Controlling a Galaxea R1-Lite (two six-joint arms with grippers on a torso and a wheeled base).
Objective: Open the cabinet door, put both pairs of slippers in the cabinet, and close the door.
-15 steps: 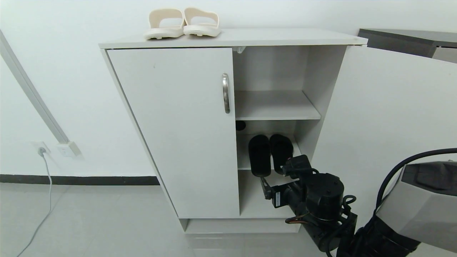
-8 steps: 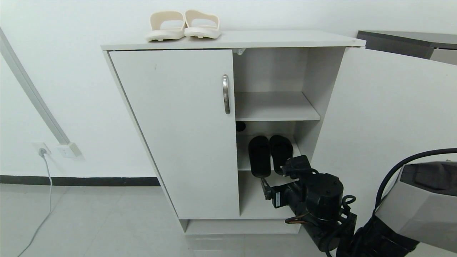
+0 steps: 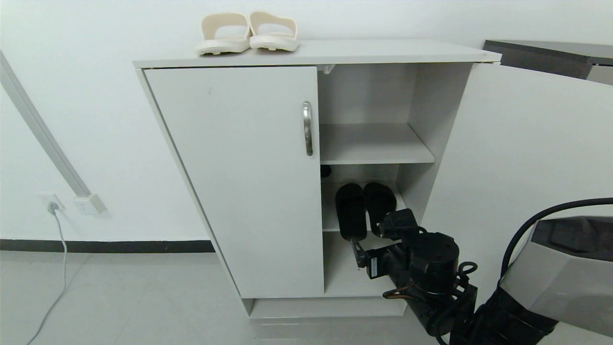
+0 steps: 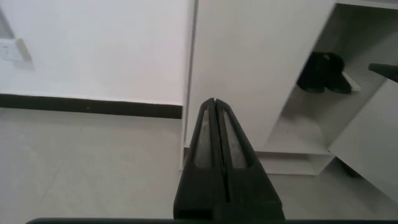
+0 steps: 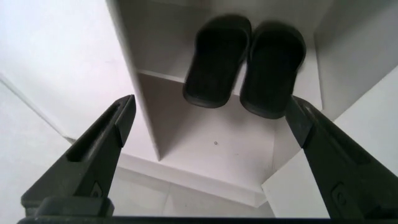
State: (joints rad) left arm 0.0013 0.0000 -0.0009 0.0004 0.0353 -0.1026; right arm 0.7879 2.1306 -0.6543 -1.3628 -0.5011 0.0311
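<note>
Fingers (image 5: 99, 149) of R gripper (image 5: 210, 107) spread wide, empty, just in front of black slippers (image 3: 364, 208) on cabinet (image 3: 383, 48) mid shelf. L gripper (image 4: 214, 107) fingers pressed together, nothing btwn. Other pair, cream slippers (image 3: 246, 32), on cabinet top. R door (image 3: 517, 153) open, L door (image 3: 239, 177) shut.
</note>
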